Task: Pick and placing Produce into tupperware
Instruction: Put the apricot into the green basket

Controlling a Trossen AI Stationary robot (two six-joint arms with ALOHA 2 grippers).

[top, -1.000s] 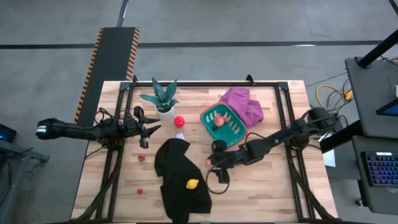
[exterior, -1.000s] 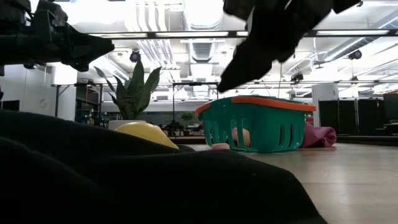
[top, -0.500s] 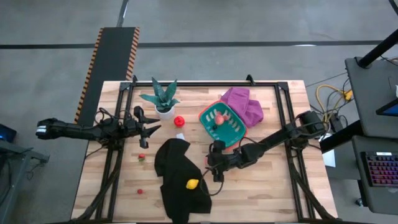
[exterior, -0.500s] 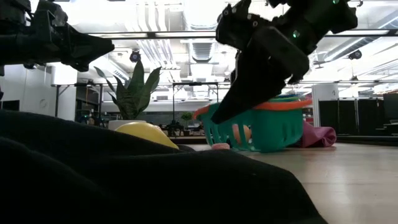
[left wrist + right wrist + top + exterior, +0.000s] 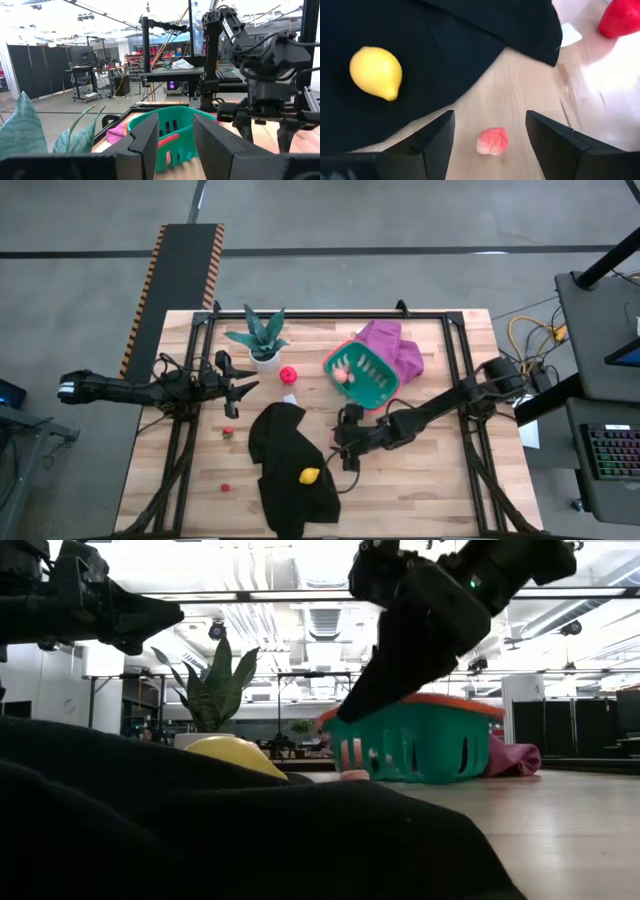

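The teal tupperware [image 5: 365,375] stands at the table's far middle, with pink and orange produce [image 5: 345,372] inside it. A small pink piece of produce [image 5: 492,141] lies on the bare wood beside the black cloth. My right gripper [image 5: 490,114] hangs open just above it, slanting down, with one finger on either side and apart from it. A yellow lemon [image 5: 310,476] rests on the black cloth. A red tomato [image 5: 288,375] sits near the plant pot. My left gripper [image 5: 175,145] waits open at the table's left, pointing level.
A black cloth [image 5: 290,470] covers the near middle of the table. A potted green plant [image 5: 262,340] stands at the far left, and a purple cloth [image 5: 392,345] lies behind the tupperware. Two tiny red pieces [image 5: 228,432] [image 5: 225,488] lie on the wood at the near left.
My right gripper has sunk toward the table and tipped further down over the pink piece. The teal tupperware has turned a little where it stands.
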